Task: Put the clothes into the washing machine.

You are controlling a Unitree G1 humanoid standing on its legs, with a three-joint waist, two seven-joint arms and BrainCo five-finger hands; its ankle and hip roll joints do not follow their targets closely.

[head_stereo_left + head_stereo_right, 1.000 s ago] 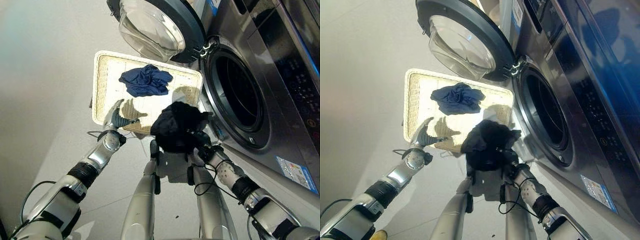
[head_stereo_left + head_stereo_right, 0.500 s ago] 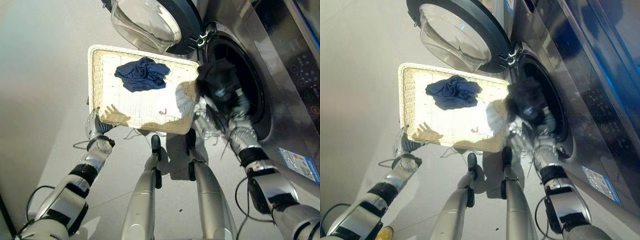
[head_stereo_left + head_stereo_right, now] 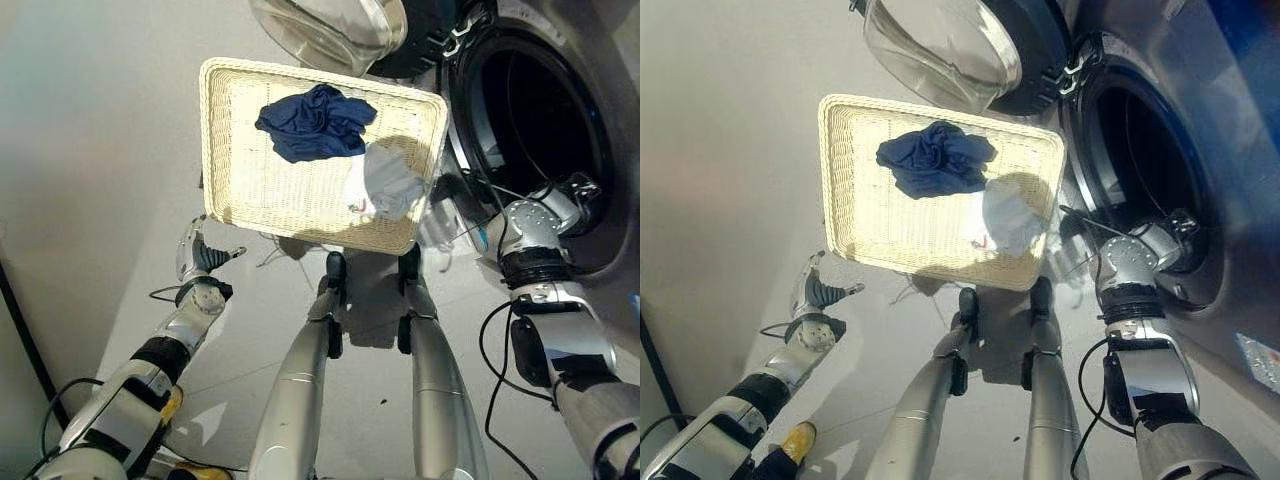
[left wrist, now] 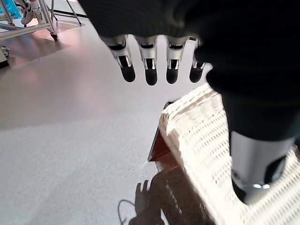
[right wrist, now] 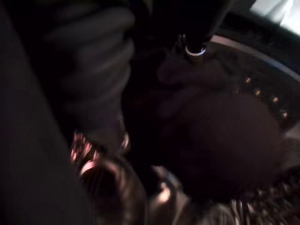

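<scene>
The right hand (image 3: 580, 190) reaches inside the washer (image 3: 530, 110); I can't tell its fingers, and a dark garment (image 5: 220, 140) lies in the drum. It should drop that deep. The left hand (image 4: 150, 61) hangs spread by the basket (image 3: 240, 150), where blue (image 3: 315, 122) and white clothes (image 3: 390, 185) wait.

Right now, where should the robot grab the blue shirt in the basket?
Best guess: the bunched folds at the top of the blue shirt, coming straight down from above. It lies crumpled in a heap inside the basket, whose raised rim blocks a sideways reach.
</scene>
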